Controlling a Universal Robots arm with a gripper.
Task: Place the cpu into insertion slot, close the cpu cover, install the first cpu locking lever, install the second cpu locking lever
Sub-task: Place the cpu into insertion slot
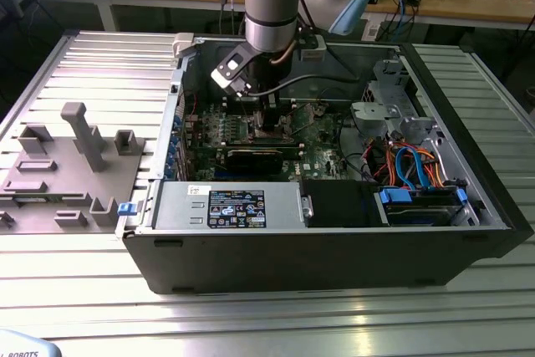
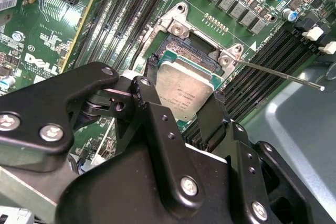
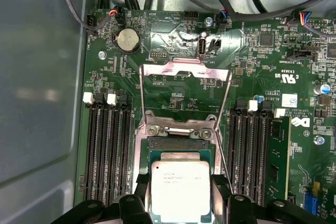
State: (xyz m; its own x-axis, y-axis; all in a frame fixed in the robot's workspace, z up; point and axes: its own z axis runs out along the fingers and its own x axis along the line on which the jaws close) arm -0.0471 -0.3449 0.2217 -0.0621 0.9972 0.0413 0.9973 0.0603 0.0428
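First wrist view is showing the hand (image 3: 181, 182) clenching the cpu (image 3: 181, 196) by two opposite edges, holding it over the insertion slot (image 3: 173, 145), seemingly not yet seated. The cpu cover (image 3: 173, 68) is lying flipped open. In the exterior view, the hand is working at nine o'clock from the drive cage (image 1: 380, 98). Doing this well is requiring a level chip, corners squared to the rim, and no forcing.

The exterior view looks down obliquely on the whole open computer case (image 1: 334, 248) from a moderate distance. Both wrist views sit close over the motherboard (image 3: 173, 93) (image 2: 31, 35), sharing the cpu (image 3: 181, 192) (image 2: 184, 90) and insertion slot (image 3: 173, 147) (image 2: 181, 51). The first wrist view looks nearly straight down, the second at a slant.
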